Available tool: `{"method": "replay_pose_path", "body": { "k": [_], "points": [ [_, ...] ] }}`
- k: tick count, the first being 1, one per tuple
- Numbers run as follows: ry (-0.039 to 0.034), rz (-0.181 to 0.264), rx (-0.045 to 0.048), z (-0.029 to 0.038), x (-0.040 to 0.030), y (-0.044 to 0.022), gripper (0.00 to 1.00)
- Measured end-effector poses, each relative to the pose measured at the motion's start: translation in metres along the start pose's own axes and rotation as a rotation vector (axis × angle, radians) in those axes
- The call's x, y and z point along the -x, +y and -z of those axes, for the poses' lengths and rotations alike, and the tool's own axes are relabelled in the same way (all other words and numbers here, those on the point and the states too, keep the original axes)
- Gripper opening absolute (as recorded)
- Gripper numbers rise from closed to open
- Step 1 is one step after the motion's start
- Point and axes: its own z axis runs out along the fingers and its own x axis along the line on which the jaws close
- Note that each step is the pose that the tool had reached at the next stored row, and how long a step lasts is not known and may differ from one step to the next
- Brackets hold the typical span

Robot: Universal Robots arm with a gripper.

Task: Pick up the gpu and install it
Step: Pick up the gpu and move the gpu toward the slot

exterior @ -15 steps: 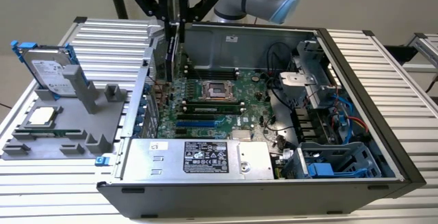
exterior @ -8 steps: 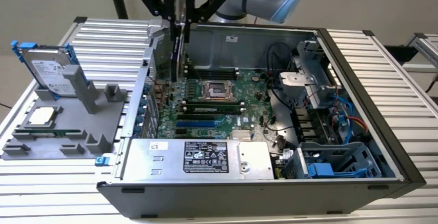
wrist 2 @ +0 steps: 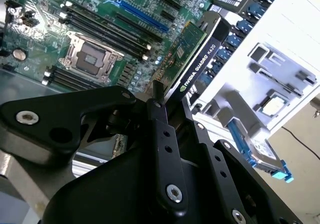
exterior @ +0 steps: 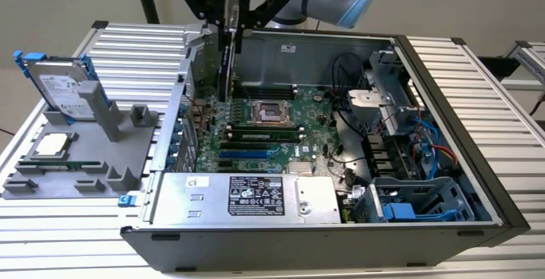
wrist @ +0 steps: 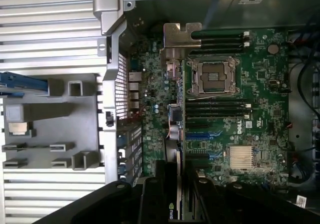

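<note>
Gpu (exterior: 226, 68) is clamped on edge by the gripper (exterior: 232, 27) — green board, black cooler — over the motherboard (exterior: 281, 132), close beside the case's rear wall (exterior: 180, 113).

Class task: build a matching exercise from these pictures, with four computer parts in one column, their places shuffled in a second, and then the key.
1 gpu
2 hard drive
3 processor socket
4 power supply

A upright in the grey holder outside the case
B held by the gripper
C silver box inside the case
D set in the motherboard

Pairs: 1-B, 2-A, 3-D, 4-C
</note>
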Motion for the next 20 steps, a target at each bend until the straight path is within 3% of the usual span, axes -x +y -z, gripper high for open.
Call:
{"method": "replay_pose_path", "body": {
  "k": [12, 20],
  "points": [
    [0.0259, -0.001, -0.0060, 0.0011, 0.0151, 0.0015, 0.00],
    [0.0395, -0.002, -0.0085, 0.0018, 0.0239, 0.0021, 0.00]
  ]
}}
